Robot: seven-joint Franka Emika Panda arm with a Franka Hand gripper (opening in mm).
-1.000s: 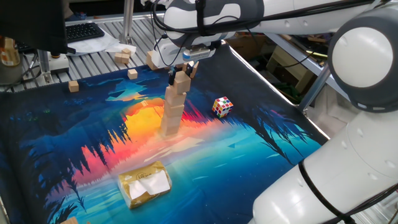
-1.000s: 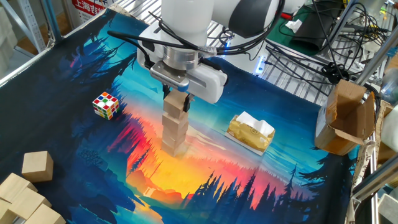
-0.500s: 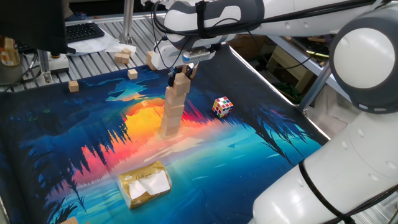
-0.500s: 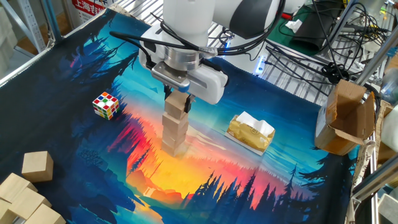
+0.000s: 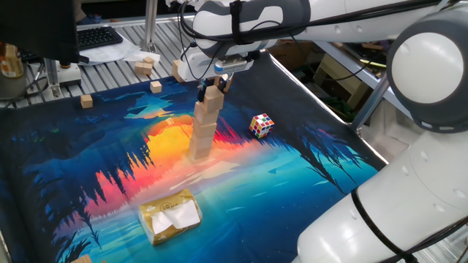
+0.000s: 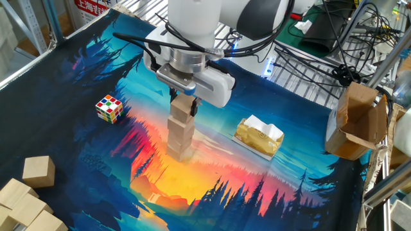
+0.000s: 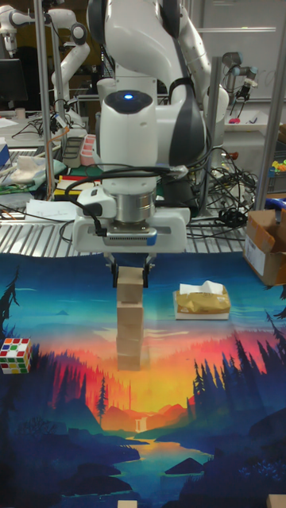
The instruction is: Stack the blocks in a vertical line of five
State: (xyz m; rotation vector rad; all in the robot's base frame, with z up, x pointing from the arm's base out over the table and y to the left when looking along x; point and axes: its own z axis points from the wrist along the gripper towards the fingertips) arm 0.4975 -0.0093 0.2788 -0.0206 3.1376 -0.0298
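Five plain tan wooden blocks (image 6: pixel 181 126) stacked, my hand (image 6: pixel 183 97) has barely lifted but stays shut on the top one; fifth still held.

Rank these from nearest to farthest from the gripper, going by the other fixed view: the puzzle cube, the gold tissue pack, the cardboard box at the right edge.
Measured from the gripper over the stack of blocks:
1. Gold tissue pack, on the mat just right of the stack.
2. Puzzle cube, on the mat to the left; close to the pack's distance, so 1 and 2 are nearly tied.
3. Cardboard box, off the mat at the right edge, clearly farthest.
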